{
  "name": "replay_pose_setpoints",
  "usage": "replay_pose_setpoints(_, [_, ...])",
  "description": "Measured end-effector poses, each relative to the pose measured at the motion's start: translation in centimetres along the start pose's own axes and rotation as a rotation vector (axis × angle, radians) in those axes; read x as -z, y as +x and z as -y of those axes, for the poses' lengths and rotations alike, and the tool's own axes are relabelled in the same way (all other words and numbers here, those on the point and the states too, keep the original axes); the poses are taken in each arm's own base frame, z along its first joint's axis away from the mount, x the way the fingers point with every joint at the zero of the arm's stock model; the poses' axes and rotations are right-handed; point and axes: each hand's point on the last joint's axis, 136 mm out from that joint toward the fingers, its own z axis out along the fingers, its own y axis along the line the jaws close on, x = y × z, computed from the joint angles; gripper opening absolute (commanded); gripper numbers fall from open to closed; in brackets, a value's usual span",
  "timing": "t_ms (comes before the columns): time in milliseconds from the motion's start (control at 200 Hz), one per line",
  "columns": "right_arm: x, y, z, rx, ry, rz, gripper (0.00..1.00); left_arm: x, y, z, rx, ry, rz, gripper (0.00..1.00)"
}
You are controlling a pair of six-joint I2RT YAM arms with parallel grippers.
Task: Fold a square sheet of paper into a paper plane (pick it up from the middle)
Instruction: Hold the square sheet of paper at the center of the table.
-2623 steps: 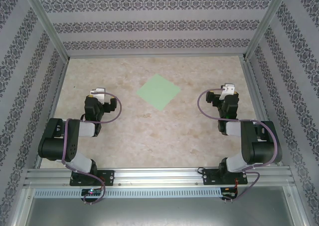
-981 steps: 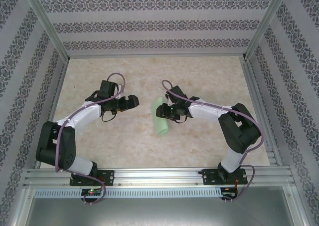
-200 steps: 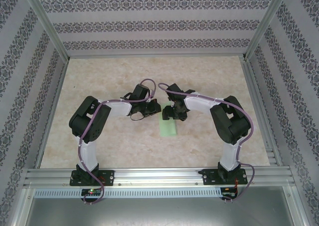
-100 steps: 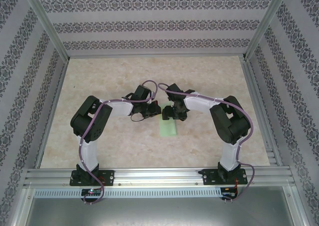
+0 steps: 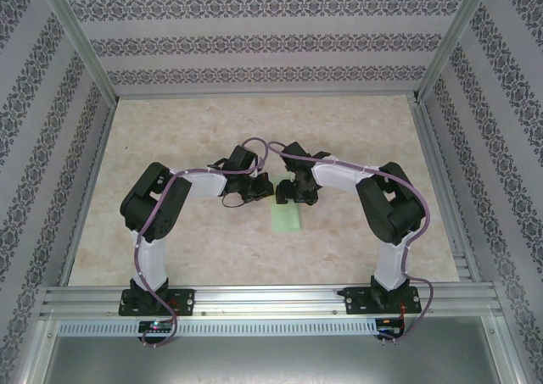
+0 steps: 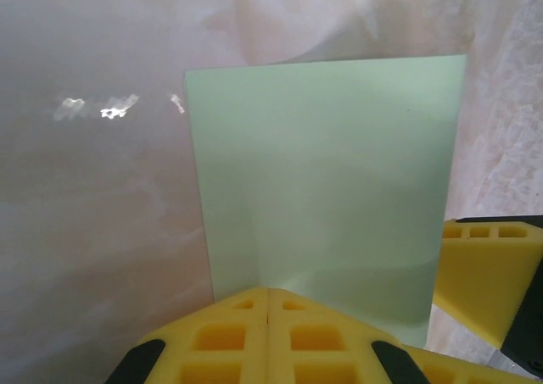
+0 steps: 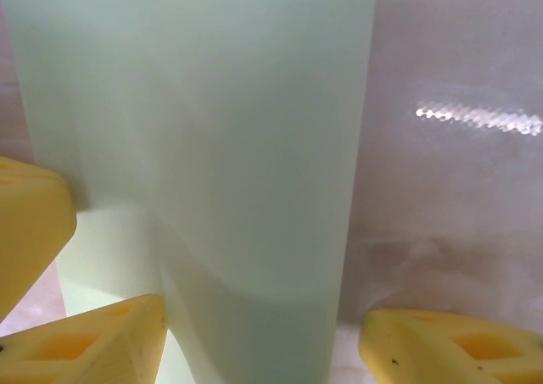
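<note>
Left arm [image 5: 182, 185] and right arm [image 5: 356, 176] both reach in toward mid-table, elbows bent outward, wrists pitched down, heads nearly meeting. Left gripper [image 5: 261, 189] has its yellow pads [image 6: 229, 337] pressed flat together, no gap, tips pointing down at the surface. Right gripper [image 5: 290, 194] sits just beside it, jaws spread wide, one finger [image 7: 102, 346] on each side of its wrist view.

The pale, marbled tabletop [image 5: 170, 121] carries the square sheet of paper [image 5: 286, 218], pale green and folded over into a narrow rectangle, lying flat near the middle. Glare glints on the tabletop beside it.
</note>
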Motion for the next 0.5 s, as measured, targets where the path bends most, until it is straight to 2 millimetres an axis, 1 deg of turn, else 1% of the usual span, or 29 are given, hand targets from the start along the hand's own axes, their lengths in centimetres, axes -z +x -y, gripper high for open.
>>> replay_pose_setpoints(500, [-0.04,0.00,0.12,0.000,0.008,-0.003,0.65,-0.10,0.07,-0.09,0.002,-0.004,-0.005,0.00])
